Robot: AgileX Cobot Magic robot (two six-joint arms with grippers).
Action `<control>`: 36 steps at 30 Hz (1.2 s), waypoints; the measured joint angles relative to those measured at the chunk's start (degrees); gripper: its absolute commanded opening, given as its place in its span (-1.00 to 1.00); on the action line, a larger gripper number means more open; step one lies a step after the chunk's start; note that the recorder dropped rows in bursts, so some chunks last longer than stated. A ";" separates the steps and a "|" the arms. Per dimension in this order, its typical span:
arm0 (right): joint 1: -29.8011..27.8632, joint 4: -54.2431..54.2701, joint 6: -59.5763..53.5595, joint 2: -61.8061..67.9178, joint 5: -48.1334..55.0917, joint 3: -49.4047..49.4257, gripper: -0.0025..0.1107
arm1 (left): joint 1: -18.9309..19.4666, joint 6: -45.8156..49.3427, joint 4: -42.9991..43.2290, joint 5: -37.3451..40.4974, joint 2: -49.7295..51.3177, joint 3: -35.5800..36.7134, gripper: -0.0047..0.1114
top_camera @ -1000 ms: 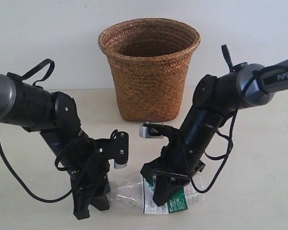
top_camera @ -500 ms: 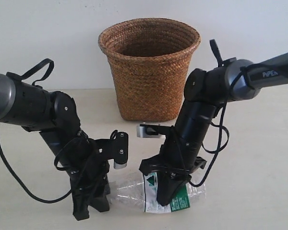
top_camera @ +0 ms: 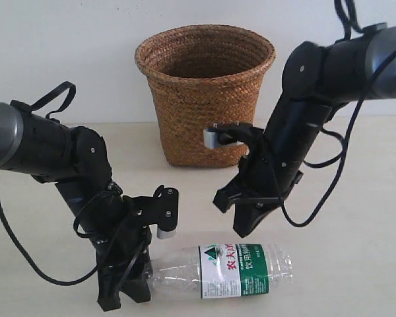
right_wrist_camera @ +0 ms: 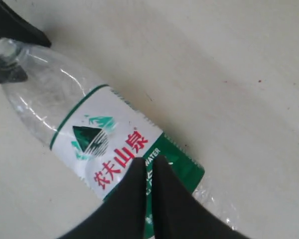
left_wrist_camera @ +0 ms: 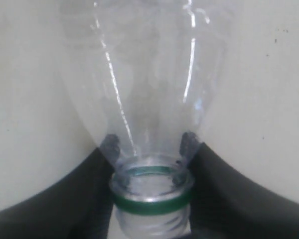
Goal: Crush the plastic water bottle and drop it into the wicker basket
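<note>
The plastic water bottle [top_camera: 232, 270] lies on its side on the table, label facing up, neck toward the left. My left gripper [top_camera: 144, 282] is shut on its neck; in the left wrist view the fingers flank the green ring of the bottle [left_wrist_camera: 150, 89], with the gripper [left_wrist_camera: 149, 145] clamped just past it. My right gripper [top_camera: 241, 231] hangs above the label, clear of the bottle, its fingers pressed together with nothing between them. The right wrist view shows this gripper [right_wrist_camera: 148, 162] over the bottle [right_wrist_camera: 97, 134]. The wicker basket [top_camera: 205, 112] stands upright behind both arms.
The pale table [top_camera: 356, 251] runs out to the right of the bottle. A white wall [top_camera: 66, 53] rises behind the basket. Cables loop off both arms. The left gripper's fingers [right_wrist_camera: 14, 25] show at the bottle's neck in the right wrist view.
My right gripper has lifted off the bottle's label, moving up and back toward the basket. The label now lies fully in view. The left arm has hardly moved.
</note>
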 measured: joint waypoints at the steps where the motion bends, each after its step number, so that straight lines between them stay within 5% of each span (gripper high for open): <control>1: 0.15 -0.13 -0.13 0.74 -0.78 0.60 -0.96 | 0.00 0.10 0.00 0.00 0.00 0.00 -0.85; 10: 0.15 0.43 -3.18 10.06 -4.23 1.11 -0.96 | -0.22 1.10 0.67 1.79 0.00 0.00 -0.85; 19: 0.55 2.35 -3.91 -6.88 -2.87 1.66 -0.96 | -0.22 -2.69 0.00 0.37 0.00 0.00 -0.85; 36: 1.35 7.36 -3.94 2.40 -10.87 8.98 -0.96 | -0.12 -4.82 0.47 -1.30 0.00 0.00 -0.85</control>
